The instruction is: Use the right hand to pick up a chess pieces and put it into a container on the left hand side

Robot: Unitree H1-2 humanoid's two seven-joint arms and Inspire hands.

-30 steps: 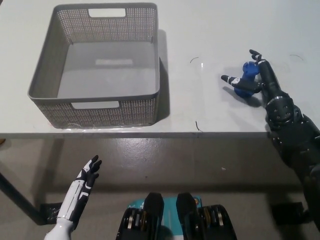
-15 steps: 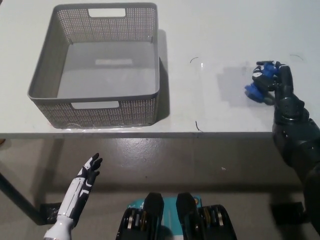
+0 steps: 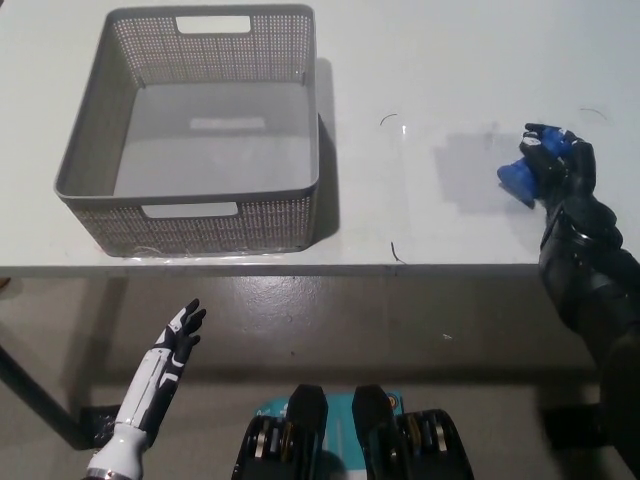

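My black right hand is at the right of the white table, its fingers closed around a blue chess piece. The piece is tilted and pokes out to the left of the hand, a little above the tabletop. The grey mesh basket stands at the left of the table and holds nothing. My white left hand rests open at the lower left, below the table's front edge, fingers stretched out.
The white table ends at a front edge running across the middle of the picture, with grey floor below it. Bare tabletop lies between the basket and my right hand.
My right hand has closed on the blue chess piece and lifted it slightly, drifting to the right. The left hand has barely moved.
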